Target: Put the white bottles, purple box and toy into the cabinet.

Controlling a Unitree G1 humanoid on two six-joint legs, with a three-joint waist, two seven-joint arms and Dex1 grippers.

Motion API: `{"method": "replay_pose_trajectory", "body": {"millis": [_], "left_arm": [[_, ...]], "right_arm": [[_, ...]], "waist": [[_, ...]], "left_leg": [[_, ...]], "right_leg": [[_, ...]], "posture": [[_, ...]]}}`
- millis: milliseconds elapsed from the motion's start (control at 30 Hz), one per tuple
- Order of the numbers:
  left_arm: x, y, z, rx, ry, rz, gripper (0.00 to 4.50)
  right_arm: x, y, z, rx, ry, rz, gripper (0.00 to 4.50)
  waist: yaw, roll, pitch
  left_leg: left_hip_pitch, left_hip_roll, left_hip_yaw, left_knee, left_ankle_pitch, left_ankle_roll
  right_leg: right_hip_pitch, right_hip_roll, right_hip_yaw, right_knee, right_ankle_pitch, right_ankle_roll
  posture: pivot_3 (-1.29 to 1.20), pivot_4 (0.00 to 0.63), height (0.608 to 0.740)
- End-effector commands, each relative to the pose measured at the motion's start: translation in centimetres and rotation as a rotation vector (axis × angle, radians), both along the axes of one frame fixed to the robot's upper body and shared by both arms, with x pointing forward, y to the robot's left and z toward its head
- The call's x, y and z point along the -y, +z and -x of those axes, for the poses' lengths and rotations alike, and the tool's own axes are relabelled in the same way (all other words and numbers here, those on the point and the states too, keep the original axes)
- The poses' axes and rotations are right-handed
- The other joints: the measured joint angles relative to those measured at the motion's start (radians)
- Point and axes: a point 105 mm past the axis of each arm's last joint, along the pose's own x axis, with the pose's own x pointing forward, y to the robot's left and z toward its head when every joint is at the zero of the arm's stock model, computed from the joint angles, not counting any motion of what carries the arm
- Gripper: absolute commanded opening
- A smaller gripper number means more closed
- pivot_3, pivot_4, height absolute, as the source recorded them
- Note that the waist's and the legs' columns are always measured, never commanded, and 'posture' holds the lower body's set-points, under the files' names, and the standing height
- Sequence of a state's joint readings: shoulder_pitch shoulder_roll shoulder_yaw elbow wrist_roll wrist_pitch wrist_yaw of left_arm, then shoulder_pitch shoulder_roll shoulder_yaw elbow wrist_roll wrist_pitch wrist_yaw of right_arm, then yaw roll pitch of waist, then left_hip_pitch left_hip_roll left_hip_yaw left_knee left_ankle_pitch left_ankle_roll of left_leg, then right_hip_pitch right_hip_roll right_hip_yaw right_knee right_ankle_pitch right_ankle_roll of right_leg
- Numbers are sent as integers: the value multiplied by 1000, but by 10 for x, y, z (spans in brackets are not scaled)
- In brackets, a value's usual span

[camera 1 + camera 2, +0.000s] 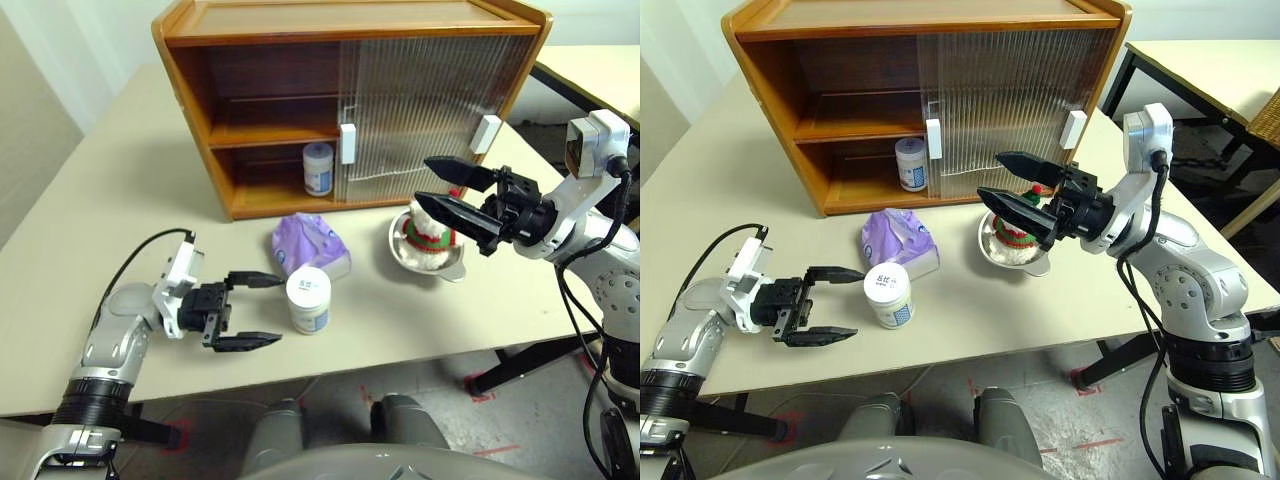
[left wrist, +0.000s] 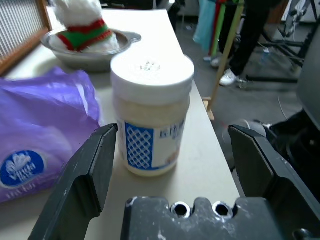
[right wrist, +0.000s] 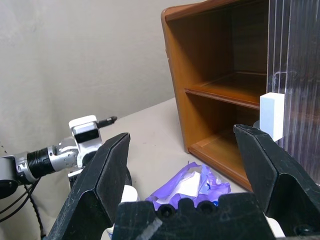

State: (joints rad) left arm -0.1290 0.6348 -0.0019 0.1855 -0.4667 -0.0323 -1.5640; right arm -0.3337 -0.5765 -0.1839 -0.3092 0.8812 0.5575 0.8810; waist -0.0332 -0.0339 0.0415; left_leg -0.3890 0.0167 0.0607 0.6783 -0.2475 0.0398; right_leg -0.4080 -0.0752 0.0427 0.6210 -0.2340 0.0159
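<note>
- Right now the left gripper is low over the table, near the front edge, with its two black fingers spread wide and holding nothing.
- One white bottle stands upright on the table just past those fingertips, not touching them.
- Just behind that bottle lies the purple box, soft and crinkly, with its blue-and-white oval mark showing in the left wrist view.
- Next to the purple box, on the robot's right, sits a shiny metal bowl with the toy inside it.
- The right gripper hangs in the air above the bowl, fingers wide apart and empty.
- Farther back stands the cabinet, its left half open and the sliding doors over the right half.
- The other white bottle is on the cabinet's bottom floor, under the middle shelf, beside a door's white handle.
</note>
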Motion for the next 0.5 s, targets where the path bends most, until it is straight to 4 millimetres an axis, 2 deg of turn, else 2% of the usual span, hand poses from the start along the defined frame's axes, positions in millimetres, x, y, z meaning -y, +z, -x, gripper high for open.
{"method": "replay_pose_trajectory", "body": {"millis": [33,500], "left_arm": [[3,-8,0,3,-25,-23,4491],[16,-20,-10,5,-50,-11,4491]], "right_arm": [[3,2,2,6,-13,11,4500],[7,3,6,11,-39,17,4500]], "waist": [[0,0,0],[-4,0,0]], "left_leg": [[0,0,0,0,0,0],[0,0,1,0,0,0]], "right_leg": [[0,0,0,0,0,0],[0,0,0,0,0,3]], "posture": [[-8,0,740],[-48,0,740]]}}
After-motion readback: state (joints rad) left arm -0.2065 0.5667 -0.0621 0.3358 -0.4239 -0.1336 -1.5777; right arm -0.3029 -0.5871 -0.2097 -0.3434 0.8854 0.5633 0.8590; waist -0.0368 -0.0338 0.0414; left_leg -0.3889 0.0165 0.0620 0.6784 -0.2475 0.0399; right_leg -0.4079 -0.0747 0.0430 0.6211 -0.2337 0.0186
